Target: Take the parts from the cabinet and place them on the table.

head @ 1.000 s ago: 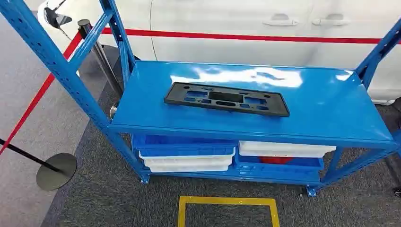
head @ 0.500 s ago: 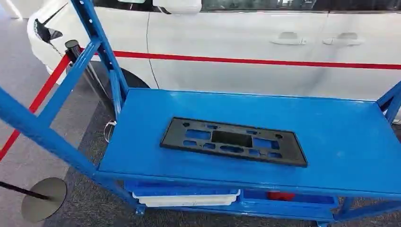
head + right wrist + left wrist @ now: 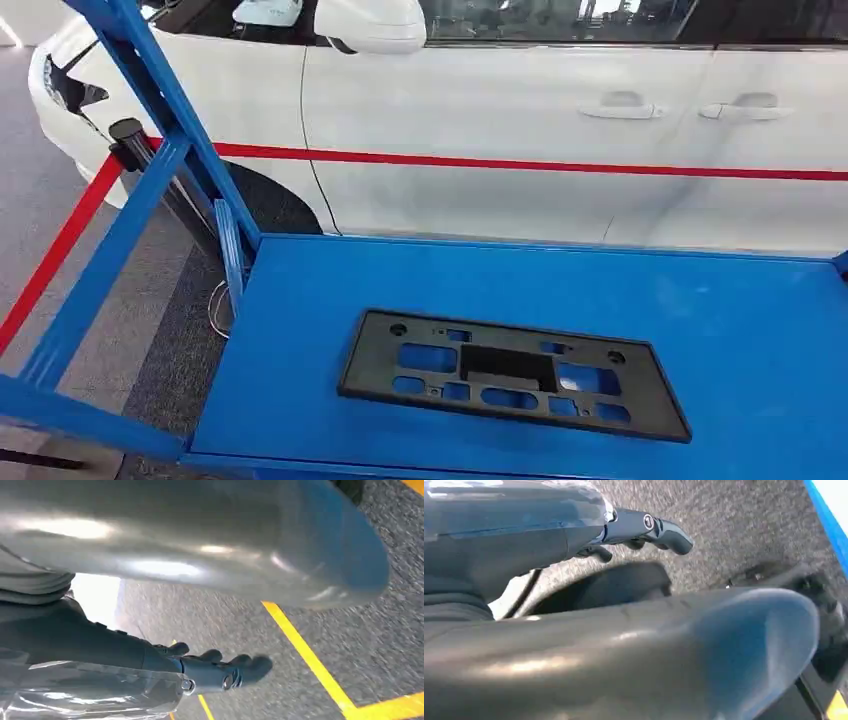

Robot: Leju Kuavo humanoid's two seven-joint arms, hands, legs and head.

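Grey carpet (image 3: 320,625) marked with yellow tape (image 3: 310,655) lies under both hanging arms in the wrist views. Over it the left hand (image 3: 644,530) holds nothing, its dark fingers (image 3: 671,532) stretched out and apart; the right hand (image 3: 220,672) is likewise bare, fingers extended over the floor. From the head view, a blue metal shelf (image 3: 300,380) spreads across the near foreground, and 1 flat black plastic part (image 3: 510,375) with several cut-outs rests on it, nearer its front edge. Blue uprights (image 3: 160,110) rise at the shelf's left end. Behind stands a white car (image 3: 480,110) with a red barrier belt in front of its doors.
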